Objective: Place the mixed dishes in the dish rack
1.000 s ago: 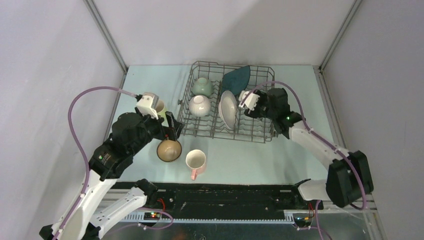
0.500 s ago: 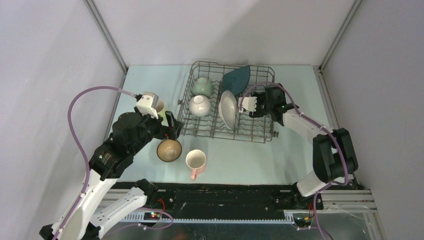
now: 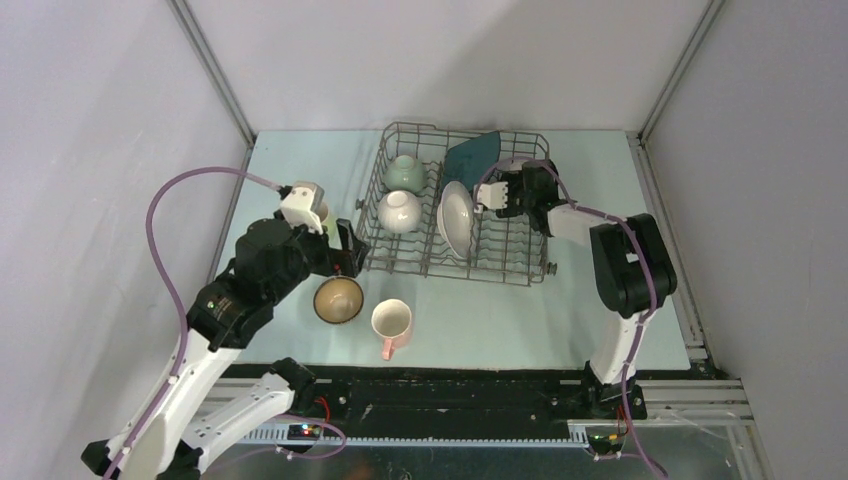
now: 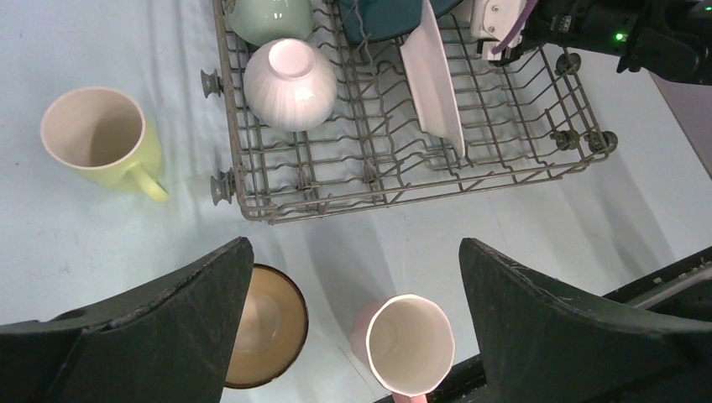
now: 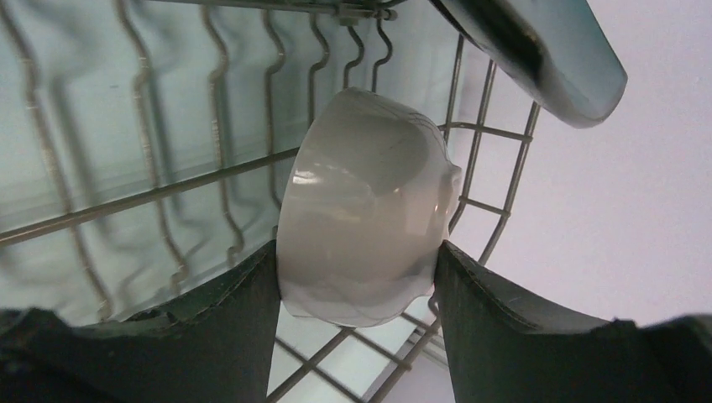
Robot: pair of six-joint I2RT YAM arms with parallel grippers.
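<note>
Two fingers (image 5: 227, 319) of the right gripper (image 5: 357, 285) clamp a white bowl (image 5: 369, 201) inside the dish rack (image 3: 505, 245), far right, beside the dark teal plate (image 5: 537, 50). The left gripper (image 4: 353, 269) hangs with its jaws wide apart over the brown bowl (image 4: 264, 336) and pink mug (image 4: 410, 344), both on the table (image 4: 101, 243).

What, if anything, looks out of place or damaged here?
Nothing stands out. Pink mug, brown bowl and yellow-green mug sit upright, nothing spilled or broken; the right gripper holds a white bowl inside the dish rack.
</note>
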